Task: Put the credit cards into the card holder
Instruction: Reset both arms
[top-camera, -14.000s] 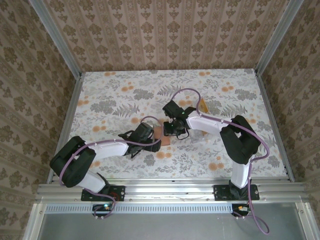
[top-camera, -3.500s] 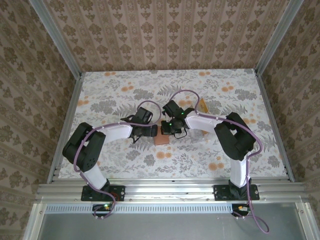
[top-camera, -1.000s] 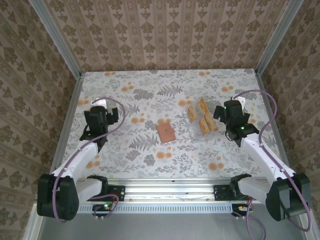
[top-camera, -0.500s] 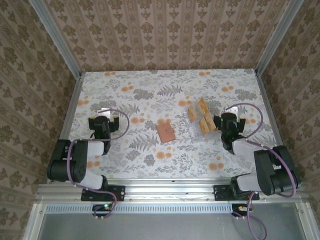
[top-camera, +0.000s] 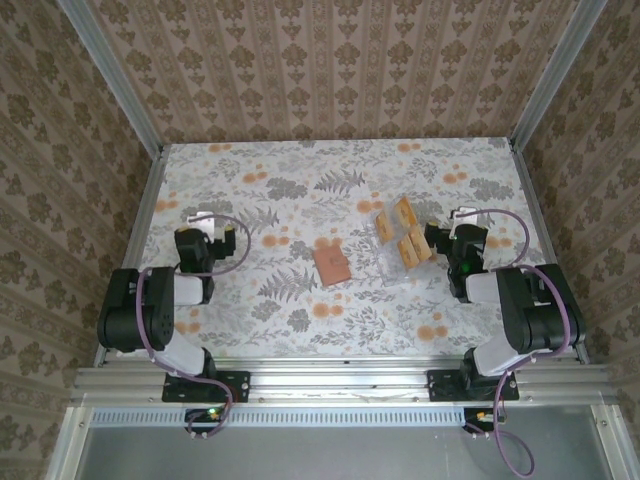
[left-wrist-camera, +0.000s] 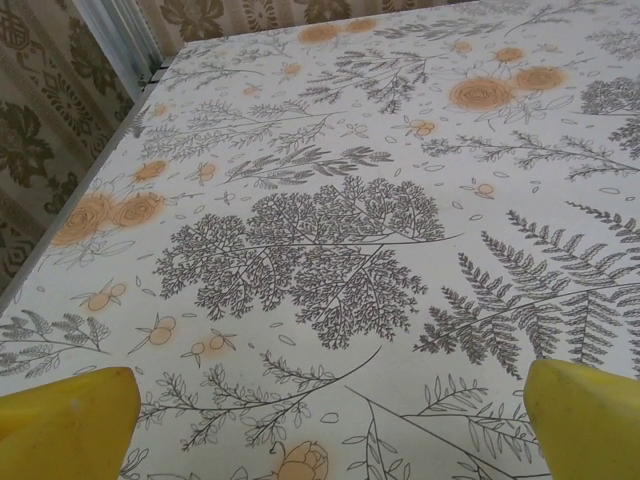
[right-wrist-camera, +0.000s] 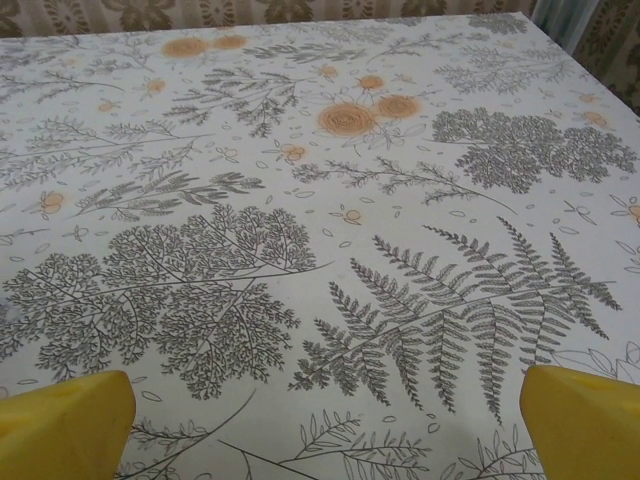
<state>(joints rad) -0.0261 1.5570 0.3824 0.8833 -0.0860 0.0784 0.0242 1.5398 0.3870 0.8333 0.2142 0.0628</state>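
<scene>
I saw left arm (top-camera: 140, 312) folded low | left gripper (left-wrist-camera: 325, 415) spread wide, empty | right arm (top-camera: 535, 312) folded low | right gripper (right-wrist-camera: 325, 415) same

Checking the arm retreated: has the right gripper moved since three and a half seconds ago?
Yes. The right gripper has moved rightward, from beside the card holder to right of the credit cards, jaws open.

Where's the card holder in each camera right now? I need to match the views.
Top external: card holder lies mid-table, left of the credit cards.
Left wrist: looks at fern-print tablecloth past open yellow fingertips.
Right wrist: same tablecloth past its open yellow fingertips.
Shared landmark: the tablecloth's fern and orange-flower print.
</scene>
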